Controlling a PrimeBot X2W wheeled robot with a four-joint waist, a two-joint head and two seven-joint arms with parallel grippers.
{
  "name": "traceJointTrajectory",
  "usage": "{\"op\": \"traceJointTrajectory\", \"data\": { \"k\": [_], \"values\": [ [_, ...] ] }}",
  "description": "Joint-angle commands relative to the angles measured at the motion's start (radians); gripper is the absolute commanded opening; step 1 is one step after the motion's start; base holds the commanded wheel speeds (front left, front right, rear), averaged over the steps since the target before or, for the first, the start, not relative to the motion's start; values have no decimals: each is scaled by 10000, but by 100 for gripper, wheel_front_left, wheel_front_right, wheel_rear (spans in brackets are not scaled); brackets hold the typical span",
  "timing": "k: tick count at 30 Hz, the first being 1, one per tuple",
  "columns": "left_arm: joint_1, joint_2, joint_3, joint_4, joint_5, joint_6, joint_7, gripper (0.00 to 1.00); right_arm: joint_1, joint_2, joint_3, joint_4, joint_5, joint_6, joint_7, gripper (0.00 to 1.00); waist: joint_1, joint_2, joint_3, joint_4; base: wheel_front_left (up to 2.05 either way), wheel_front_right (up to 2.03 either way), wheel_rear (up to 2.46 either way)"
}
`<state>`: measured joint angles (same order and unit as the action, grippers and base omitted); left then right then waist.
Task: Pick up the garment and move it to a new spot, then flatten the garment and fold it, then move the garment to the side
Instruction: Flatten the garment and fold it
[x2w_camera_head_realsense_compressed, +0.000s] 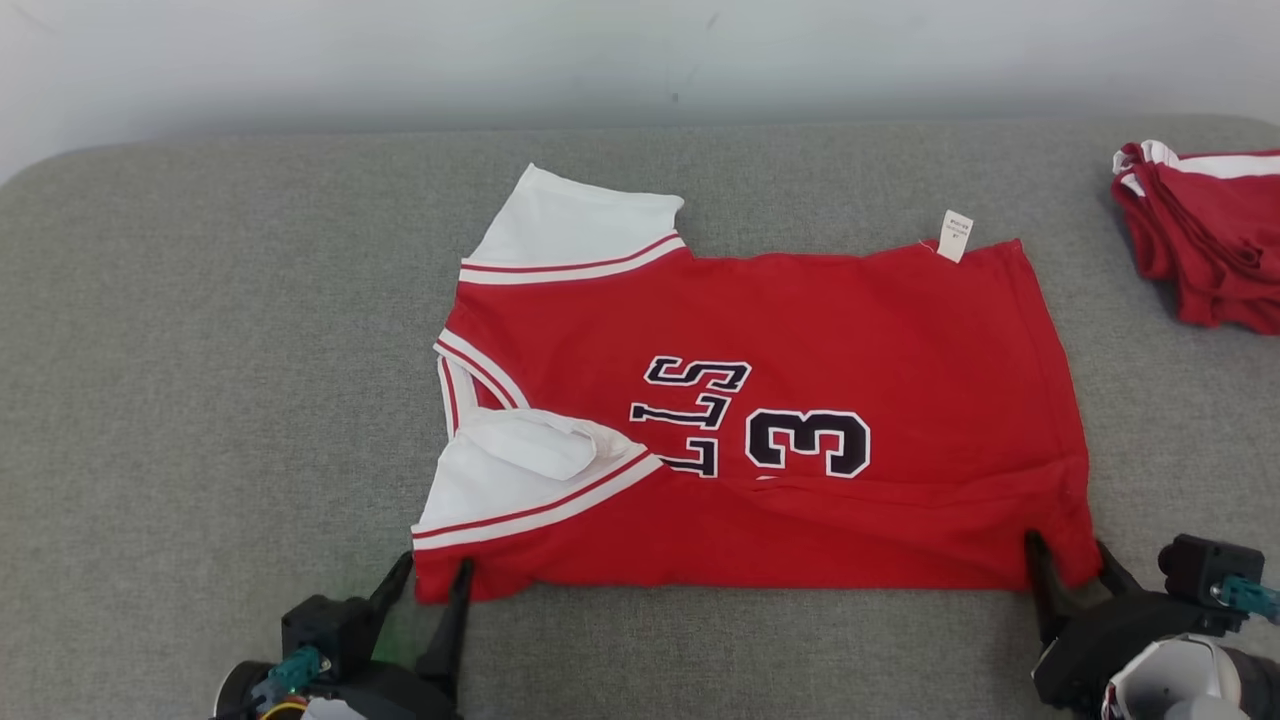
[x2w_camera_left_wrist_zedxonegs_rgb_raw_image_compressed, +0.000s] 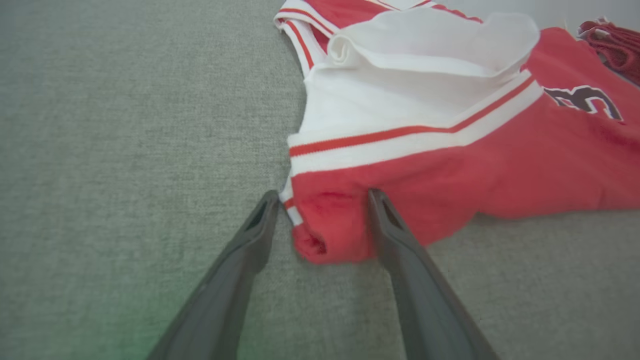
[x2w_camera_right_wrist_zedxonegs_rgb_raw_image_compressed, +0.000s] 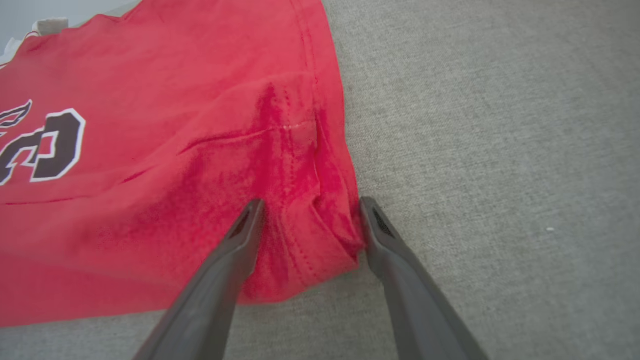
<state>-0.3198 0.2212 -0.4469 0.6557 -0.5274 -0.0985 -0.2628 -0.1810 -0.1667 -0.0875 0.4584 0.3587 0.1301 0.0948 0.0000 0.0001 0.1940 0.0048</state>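
The garment (x2w_camera_head_realsense_compressed: 780, 330) is a red jersey with white sleeves and a black "3", spread flat across the middle of the grey padded table (x2w_camera_head_realsense_compressed: 200, 350), with its near long edge folded over. My left gripper (x2w_camera_head_realsense_compressed: 435, 565) is open at the near left corner, and in the left wrist view that red corner (x2w_camera_left_wrist_zedxonegs_rgb_raw_image_compressed: 320, 235) lies between the two fingers of the left gripper (x2w_camera_left_wrist_zedxonegs_rgb_raw_image_compressed: 324, 195). My right gripper (x2w_camera_head_realsense_compressed: 1066, 545) is open at the near right corner. In the right wrist view the hem corner (x2w_camera_right_wrist_zedxonegs_rgb_raw_image_compressed: 300, 240) bunches between the fingers of the right gripper (x2w_camera_right_wrist_zedxonegs_rgb_raw_image_compressed: 312, 201).
A pile of folded red and white clothes (x2w_camera_head_realsense_compressed: 1210, 240) lies at the table's far right edge, also seen in the left wrist view (x2w_camera_left_wrist_zedxonegs_rgb_raw_image_compressed: 612, 45). A white wall runs behind the table. Bare grey surface lies to the left of the jersey.
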Motion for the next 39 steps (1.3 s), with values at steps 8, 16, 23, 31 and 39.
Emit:
{"op": "traceJointTrajectory", "data": {
  "k": [8, 16, 23, 31, 39],
  "values": [
    [-215, -121, 0, 534, -43, -123, -5, 0, -418, 47, 467, 601, 241, 3, -638, 0, 0, -1, -169, -15, 0, 0, 0],
    [633, 15, 517, -153, 106, 43, -22, 0, 109, -52, 823, 443, 847, 3, -1012, 0, 0, -1, -1096, 272, 0, 0, 0],
    [1698, -10, 678, -966, 186, 250, -23, 0, 1195, 33, 804, -323, 1200, 3, -889, 0, 0, -1, -1599, 593, 0, 0, 0],
    [2881, -130, 805, -1739, 47, 544, -24, 0, 2728, 132, 420, -1572, 1268, 3, -390, 0, 0, -1, -1771, 783, 0, 0, 0],
    [3480, -242, 583, -1922, 40, 590, 5, 46, 3781, 479, 15, -2494, 1013, 3, 206, 65, 0, -1, -1851, 885, 0, 0, 0]
  ]
}}
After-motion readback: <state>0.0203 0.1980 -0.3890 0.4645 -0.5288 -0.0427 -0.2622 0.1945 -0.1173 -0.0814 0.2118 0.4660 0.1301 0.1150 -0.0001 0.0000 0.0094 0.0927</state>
